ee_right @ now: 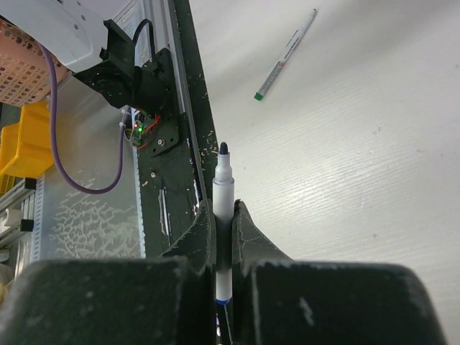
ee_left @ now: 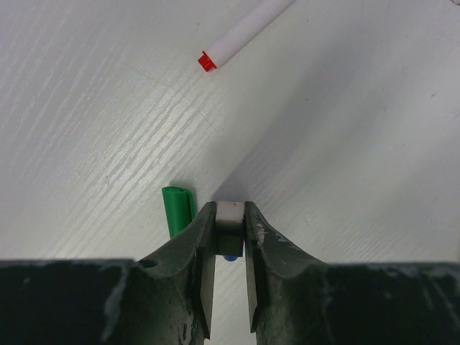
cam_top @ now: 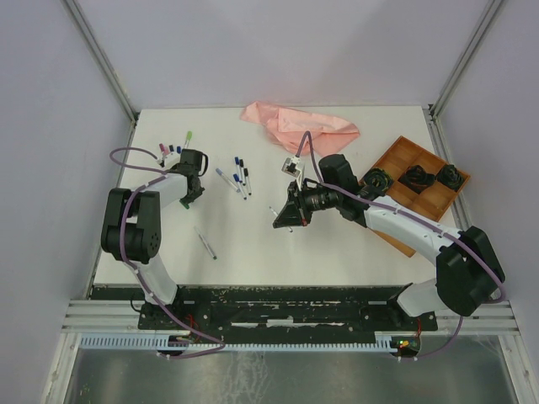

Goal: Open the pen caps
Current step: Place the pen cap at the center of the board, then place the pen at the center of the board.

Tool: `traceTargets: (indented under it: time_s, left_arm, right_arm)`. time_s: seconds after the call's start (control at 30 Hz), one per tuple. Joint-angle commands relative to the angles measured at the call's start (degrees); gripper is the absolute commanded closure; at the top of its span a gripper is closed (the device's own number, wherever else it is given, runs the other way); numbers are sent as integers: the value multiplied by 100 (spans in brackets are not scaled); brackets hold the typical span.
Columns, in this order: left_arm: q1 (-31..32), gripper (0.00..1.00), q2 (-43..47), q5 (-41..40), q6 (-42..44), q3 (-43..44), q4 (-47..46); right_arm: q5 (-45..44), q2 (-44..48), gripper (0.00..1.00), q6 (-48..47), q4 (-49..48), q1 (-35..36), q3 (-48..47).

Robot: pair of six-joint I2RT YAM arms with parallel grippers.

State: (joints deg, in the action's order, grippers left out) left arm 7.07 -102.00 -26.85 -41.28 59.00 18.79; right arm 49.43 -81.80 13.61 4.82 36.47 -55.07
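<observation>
green cap lies flat on the desk, long axis parallel to the fingers of the left hand just beside it. that hand is clamped on a white stub. other pen caps cluster far left. right hand grips an uncapped pen, tip pointing outward.

I count one green cap just left of the left fingers, one red-tipped pen beyond them, one white barrel between them. One uncapped pen sits between the right fingers, one green-tipped pen beyond. Overhead: one pink cloth, one wooden tray, three black objects.
</observation>
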Motion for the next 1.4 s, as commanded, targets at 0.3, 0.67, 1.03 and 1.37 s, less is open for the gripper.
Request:
traceTargets:
  time_s: [0.3,0.67,1.03,1.37]
  left_arm:
    - [-56,68,208,-35,47,42,-33]
    - [-57,67,451,84,93,189,84]
    - [-48,62,2162,829,70,-400,-7]
    - [-48,40,5365,2950,245,-1651,-1007]
  right_arm:
    - [49,141,100,-69,-123,-30,-225]
    - [58,146,100,-69,-125,-28,-224]
    - [-97,93,100,-224,-114,77,-173]
    - [-1745,-1050,100,-343,861,1031,-1180]
